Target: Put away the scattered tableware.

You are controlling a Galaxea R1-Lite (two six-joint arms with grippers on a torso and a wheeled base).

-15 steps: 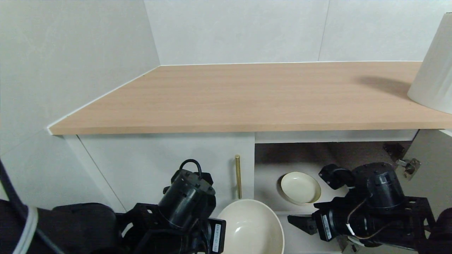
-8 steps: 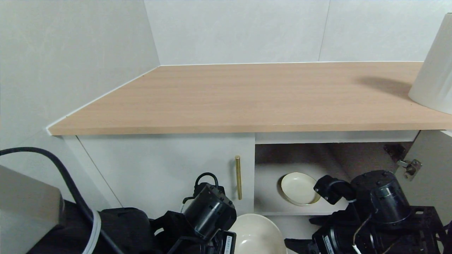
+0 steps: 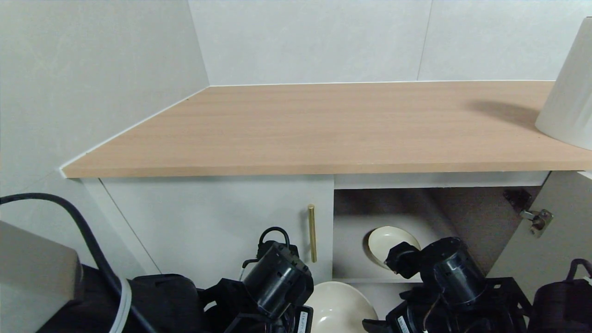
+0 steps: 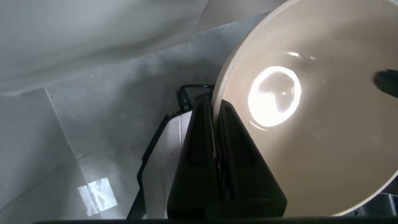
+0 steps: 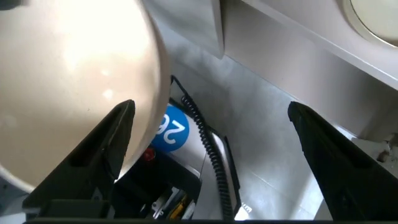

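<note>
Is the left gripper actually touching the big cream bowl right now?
Touching. The left wrist view shows the left gripper clamped on the rim of the cream bowl, one finger on each side, with no gap.

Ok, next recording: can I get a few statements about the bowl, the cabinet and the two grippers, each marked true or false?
1. The left gripper is shut on the rim of the big bowl. True.
2. The right door is closed. False: it is swung open; the left door is the closed one.
3. A small dish lies inside the cabinet. True.
4. The right gripper holds a plate. False: its fingers are open with nothing between them, beside the big bowl.
</note>
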